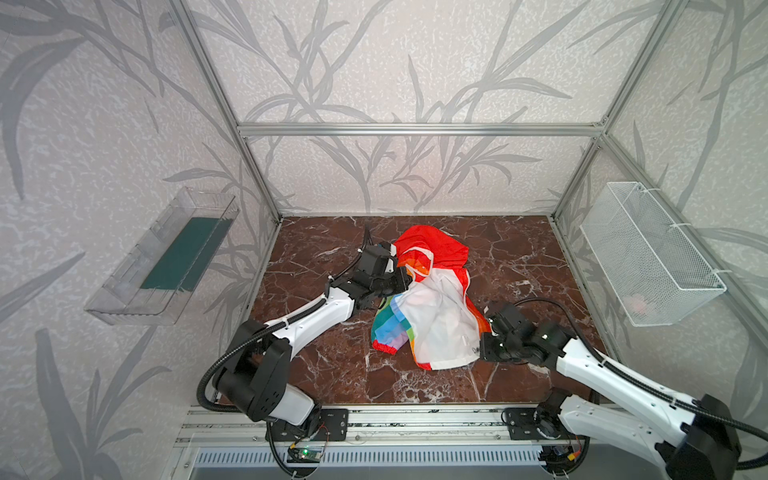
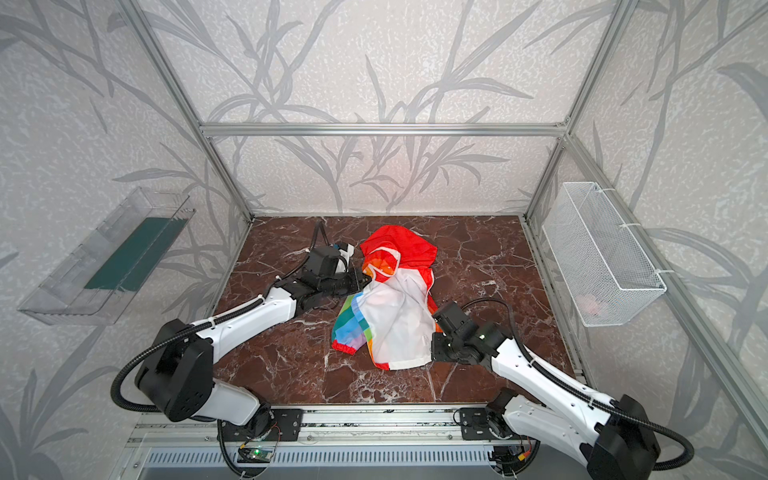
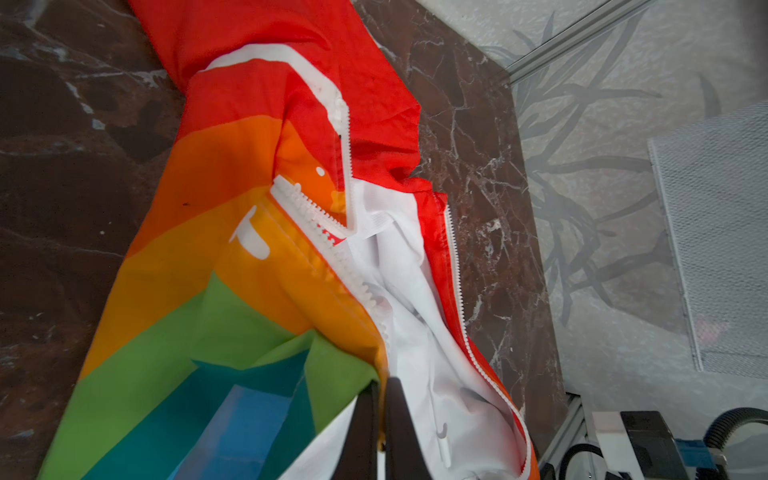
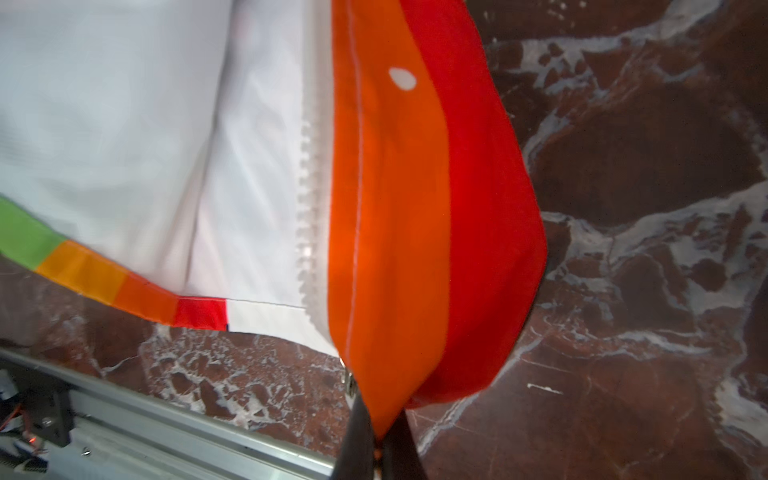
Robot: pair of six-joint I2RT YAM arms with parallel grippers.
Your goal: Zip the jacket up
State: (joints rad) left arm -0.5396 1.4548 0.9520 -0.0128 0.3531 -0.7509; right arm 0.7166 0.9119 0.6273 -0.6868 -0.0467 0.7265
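Nearest the camera head, the right hand [image 1: 485, 334] is clamped on the jacket [image 1: 440, 320], at the low front edge closest to that arm. Only the right wrist view shows how. Two dark fingertips [image 4: 357, 440] pinch an orange-and-red fold, and the white zipper [image 4: 307, 216] teeth run up just beside it.

The jacket lies crumpled and open in the middle of the tabletop [image 1: 332, 374]. Both top views show its white lining facing up and a rainbow sleeve with a red cuff [image 1: 384, 347] spread on its left.

At the jacket's far left edge, near the hood [image 1: 432, 249], the left hand [image 1: 404, 279] is closed on the other front edge. The top views hide that grip behind the wrist. The left wrist view shows the fingers nipping cloth where the coloured panel meets the lining. It also shows the two zipper halves apart and white lettering [image 3: 251, 237] on the orange stripe.

The red hood is the jacket's farthest part. Well right of the jacket a wire basket [image 1: 652, 253] hangs on the wall, and well left of it hangs a clear tray [image 1: 166, 257].
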